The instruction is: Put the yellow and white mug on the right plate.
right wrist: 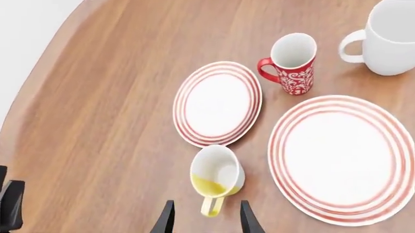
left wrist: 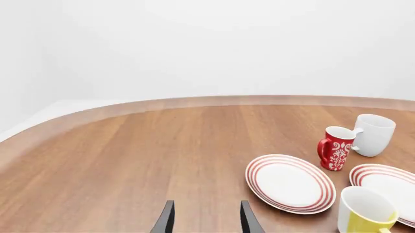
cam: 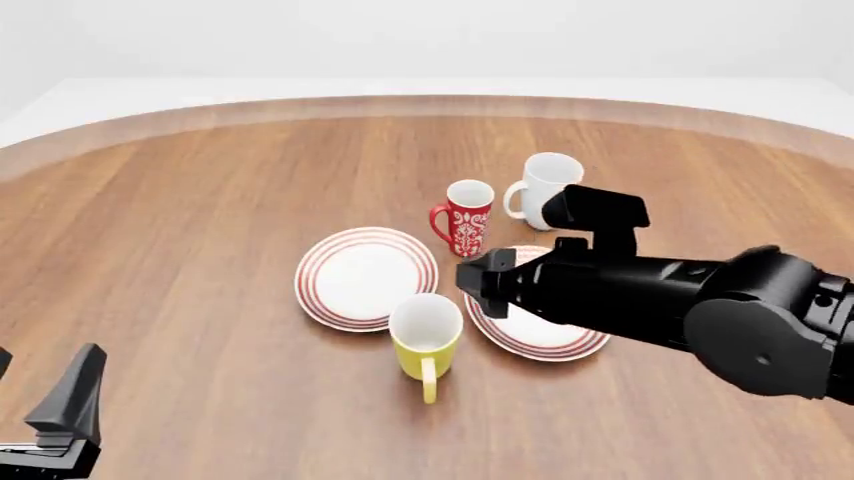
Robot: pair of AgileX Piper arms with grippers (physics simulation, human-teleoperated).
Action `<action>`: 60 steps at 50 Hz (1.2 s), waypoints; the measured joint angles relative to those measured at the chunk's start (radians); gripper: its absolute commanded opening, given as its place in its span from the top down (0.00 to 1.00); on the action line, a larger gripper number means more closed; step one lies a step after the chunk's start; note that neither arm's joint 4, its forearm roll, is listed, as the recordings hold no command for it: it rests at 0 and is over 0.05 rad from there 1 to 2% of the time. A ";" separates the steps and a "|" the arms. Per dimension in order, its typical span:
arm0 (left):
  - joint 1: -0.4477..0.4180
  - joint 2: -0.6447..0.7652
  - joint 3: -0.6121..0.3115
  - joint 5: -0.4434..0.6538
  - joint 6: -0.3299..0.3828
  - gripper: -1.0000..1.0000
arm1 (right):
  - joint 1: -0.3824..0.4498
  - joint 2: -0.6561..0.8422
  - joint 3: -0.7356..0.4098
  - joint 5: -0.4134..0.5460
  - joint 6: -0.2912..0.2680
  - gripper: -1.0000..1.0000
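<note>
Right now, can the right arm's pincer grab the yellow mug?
Probably yes. The right pincer is open but still well above the yellow mug, and nothing sits between them. The plates and red mug stand off to the side.

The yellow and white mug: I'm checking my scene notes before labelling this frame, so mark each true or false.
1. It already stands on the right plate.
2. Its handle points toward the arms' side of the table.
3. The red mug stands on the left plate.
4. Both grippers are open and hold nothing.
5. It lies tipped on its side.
1. False. The yellow and white mug stands on the bare table, between the left plate and the right plate.
2. True.
3. False. The red mug stands on the table beyond both plates, beside the white mug.
4. True: left gripper, right gripper.
5. False. It is upright.
</note>
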 measured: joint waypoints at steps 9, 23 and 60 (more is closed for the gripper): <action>0.000 0.000 0.000 0.000 0.000 0.00 | 0.017 0.059 -0.004 -0.031 0.007 0.00; 0.000 0.000 0.000 0.000 0.000 0.00 | 0.055 0.146 -0.021 -0.062 0.018 0.00; 0.000 0.000 0.000 0.000 0.000 0.00 | 0.156 0.330 0.060 -0.251 0.149 0.00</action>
